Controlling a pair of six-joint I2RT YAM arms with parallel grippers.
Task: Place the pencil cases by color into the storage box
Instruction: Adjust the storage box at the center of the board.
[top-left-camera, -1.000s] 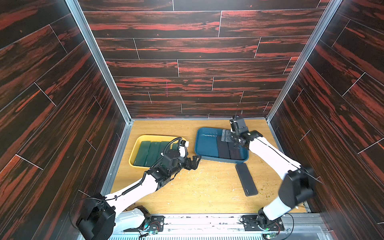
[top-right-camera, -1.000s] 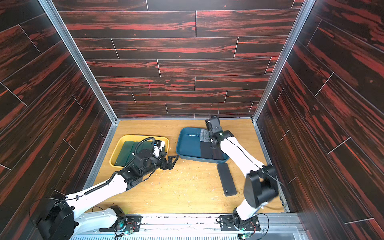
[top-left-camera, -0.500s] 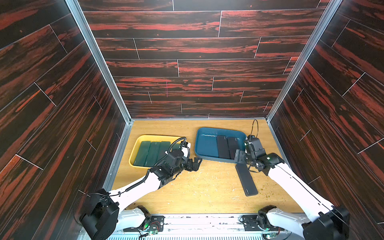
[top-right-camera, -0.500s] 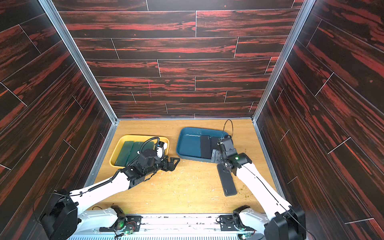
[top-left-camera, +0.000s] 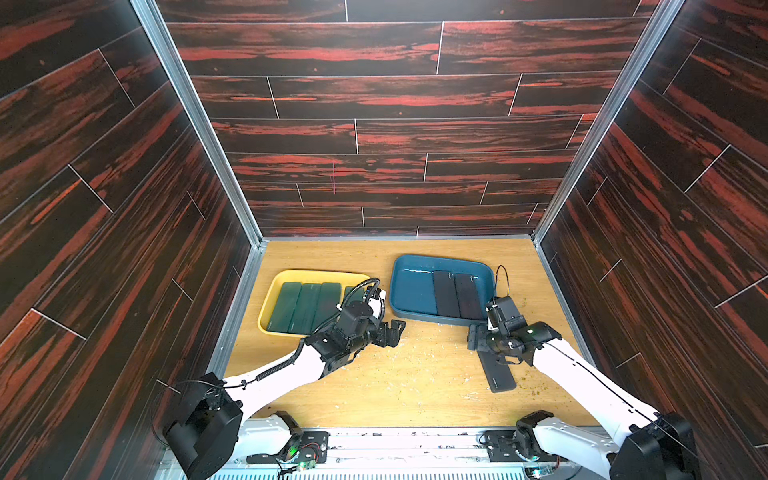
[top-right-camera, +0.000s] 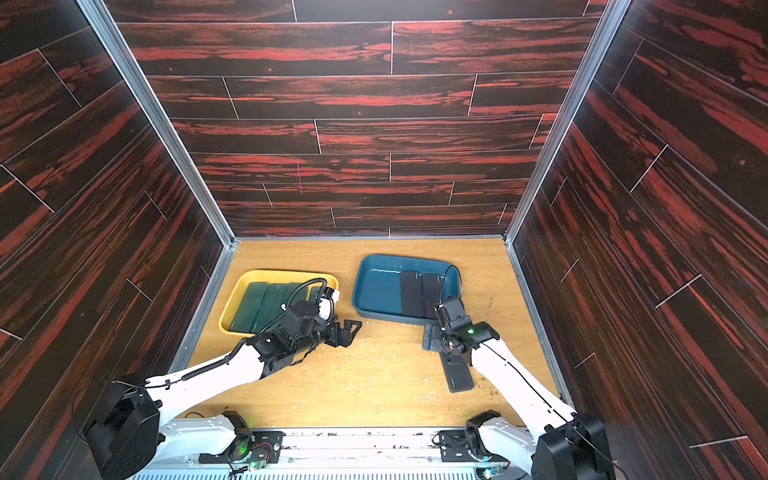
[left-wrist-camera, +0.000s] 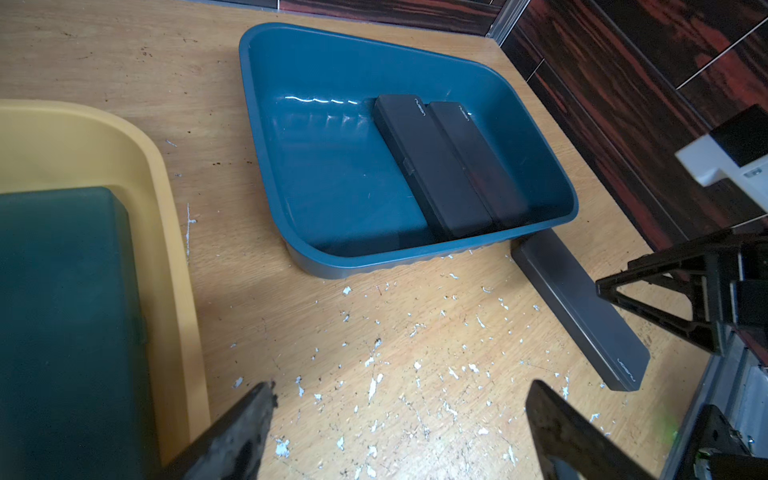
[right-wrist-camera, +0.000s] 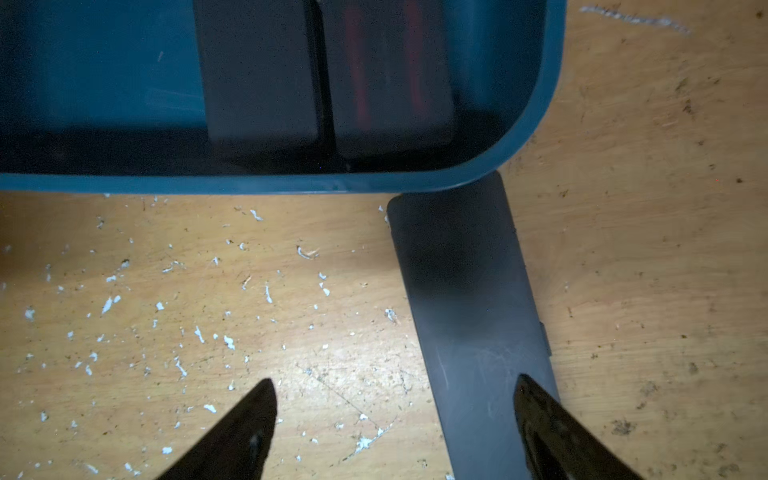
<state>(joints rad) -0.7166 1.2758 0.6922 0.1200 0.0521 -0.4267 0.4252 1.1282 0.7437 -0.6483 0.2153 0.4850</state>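
**Hovering Wide Over the Loose Black Case**

The right gripper (top-left-camera: 478, 341) stood low over the table (top-left-camera: 415, 386), in the lower right of both top views, with its jaws spread wide and nothing between them. In the right wrist view, one fingertip (right-wrist-camera: 536, 399) overlapped the outer long edge of the loose black case (right-wrist-camera: 469, 311). The other fingertip hung over bare, fleck-strewn wood. Whether that first fingertip touched the case could not be told.

The left gripper (top-left-camera: 392, 332) was also wide open and empty. It sat near the centre of the floor, between the yellow tray (top-left-camera: 316, 273) and the blue tray (top-left-camera: 409, 291), above bare table.

The loose black case lay flat on the table below the blue tray's lower right corner. Its long axis ran from that corner down the frame, leaning slightly to the right. Its upper end reached the tray's rim, and its pale logo end pointed toward the bottom edge.

Inside the blue tray, two black cases (top-left-camera: 457, 295) lay side by side in the right half. Their long axes ran nearly straight up and down the frame.

In the yellow tray, left of centre, green cases (top-left-camera: 305, 305) lay packed side by side with their tops leaning a little to the right. The left arm hid the rightmost one in part.
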